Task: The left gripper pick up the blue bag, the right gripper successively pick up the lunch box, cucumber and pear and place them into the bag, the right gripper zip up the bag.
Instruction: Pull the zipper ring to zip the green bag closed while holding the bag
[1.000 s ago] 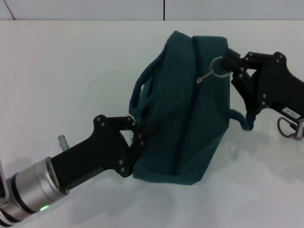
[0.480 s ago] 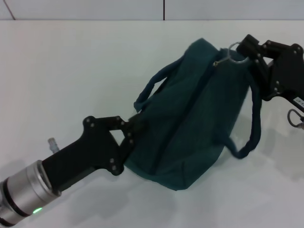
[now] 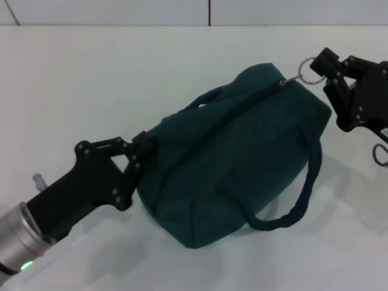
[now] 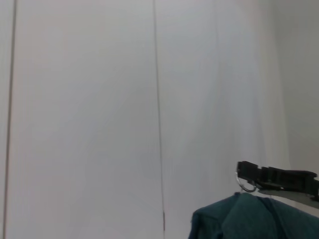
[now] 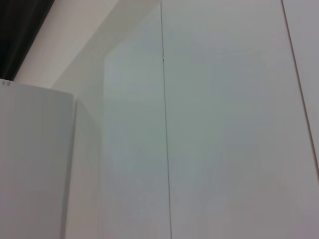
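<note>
The blue bag lies stretched across the middle of the white table in the head view, with its zipper running along the top. My left gripper is shut on the bag's near-left end. At the far-right end my right gripper is shut on the metal ring pull. One rope handle hangs down the front, the other shows behind. The left wrist view catches the bag's top and the right gripper. Lunch box, cucumber and pear are out of view.
A white wall with a dark vertical seam stands behind the table. A small loop of black cable dangles from the right arm. The right wrist view shows only white wall panels.
The bag has swung from upright to lying lengthwise between the grippers. My right gripper drew the ring pull to the far right; my left gripper shifted left and back with its end.
</note>
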Robot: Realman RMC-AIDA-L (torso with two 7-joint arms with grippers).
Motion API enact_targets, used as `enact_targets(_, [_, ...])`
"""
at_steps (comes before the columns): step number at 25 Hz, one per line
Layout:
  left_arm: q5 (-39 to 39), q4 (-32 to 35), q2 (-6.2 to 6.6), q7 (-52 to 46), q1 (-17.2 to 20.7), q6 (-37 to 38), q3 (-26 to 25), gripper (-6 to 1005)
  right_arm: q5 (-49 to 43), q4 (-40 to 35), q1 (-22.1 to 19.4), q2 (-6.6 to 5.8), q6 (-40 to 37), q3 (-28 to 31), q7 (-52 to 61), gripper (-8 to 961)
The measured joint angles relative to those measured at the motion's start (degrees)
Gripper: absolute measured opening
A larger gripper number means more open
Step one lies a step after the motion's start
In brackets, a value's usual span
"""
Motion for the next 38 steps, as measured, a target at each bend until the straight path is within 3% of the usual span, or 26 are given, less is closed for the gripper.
enact_targets(11, [-1.65,-0.04,-0.73,0.07,0.74,0.4,0.01,115,-0.06,0.24,0.2,0.01,-0.02,-0.5,0.0,23])
enact_targets(18, [-5.03,0.06,-1.04,-0.05,2.7,5.43,0.17,252,-0.39,-0.11,0.49,0.01,-0.05,-0.59,0.11,23])
enact_targets(22, [-5.06,3.27,-0.25,-9.64,1.47,7.12,0.19,331,-0.41,-0.21,0.67,0.01,-0.05,-0.63,0.13,23])
enact_targets(25, [-3.14,9.52,1.35,-23.64,-0.88,4.75,0.38,451,-0.43,0.05,1.02,0.01,-0.05,-0.62,0.01,23])
enact_targets(26, [-1.1,13.07,2.39,-30.98,-2.64,3.08,0.43,491,-0.44,0.16,1.13,0.01,-0.05,-0.62,-0.01,23])
enact_targets(31, [7.45,19.17,3.71,-44.87,-7.94,-0.94,0.31,689,-0.47,0.27,1.22,0.01,-0.05,-0.62,-0.01,22])
enact_targets(34, [12.55,22.58,2.92,-49.25,-10.4,-4.13,0.1,778,-0.47,0.27,1.22,0.01,-0.04,-0.64,-0.01,22])
enact_targets(38, [17.46,28.15,0.53,-52.86,-11.09,-9.85,0.09,821,-0.58,-0.08,1.23,0.01,-0.04,-0.7,0.0,22])
